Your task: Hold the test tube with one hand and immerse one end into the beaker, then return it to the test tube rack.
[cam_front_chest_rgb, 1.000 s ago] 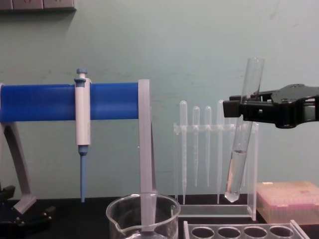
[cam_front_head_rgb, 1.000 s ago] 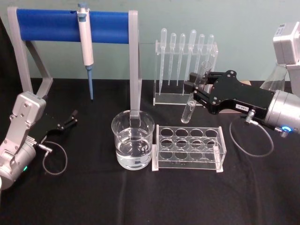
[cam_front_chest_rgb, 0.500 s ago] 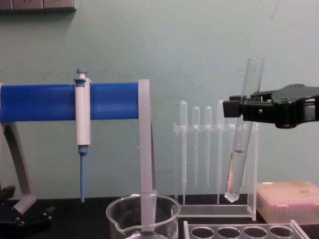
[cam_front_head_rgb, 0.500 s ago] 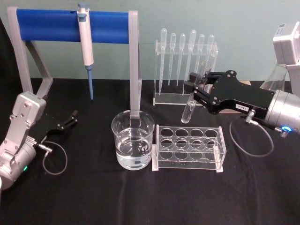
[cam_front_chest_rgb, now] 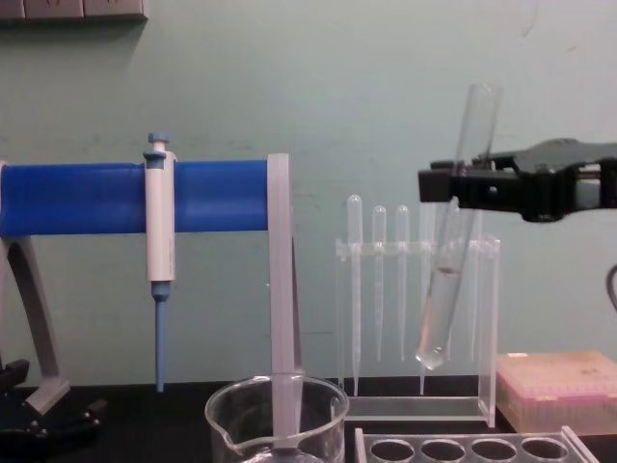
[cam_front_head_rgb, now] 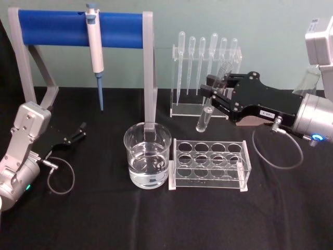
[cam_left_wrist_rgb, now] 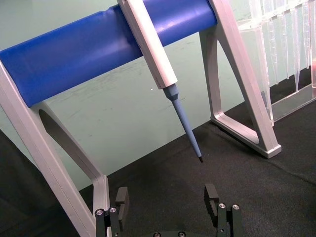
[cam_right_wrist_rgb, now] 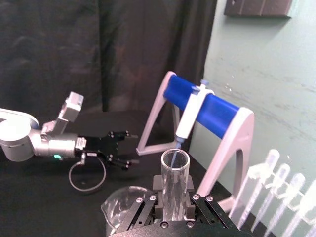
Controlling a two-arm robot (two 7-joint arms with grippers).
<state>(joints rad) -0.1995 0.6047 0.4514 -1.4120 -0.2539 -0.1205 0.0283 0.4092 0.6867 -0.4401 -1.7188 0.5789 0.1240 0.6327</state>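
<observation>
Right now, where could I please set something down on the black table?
Bare black cloth runs along the near edge, before the clear glass beaker and clear plastic rack, and between beaker and left gripper. Crowded behind the rack: right gripper holding the glass test tube.

No text, number or brand could be read with certainty. A small white rectangular label (cam_front_head_rgb: 268,111) sat on the side of the black two-fingered right gripper (cam_front_head_rgb: 210,96). It carried a short row of dark characters, too small to make out.
</observation>
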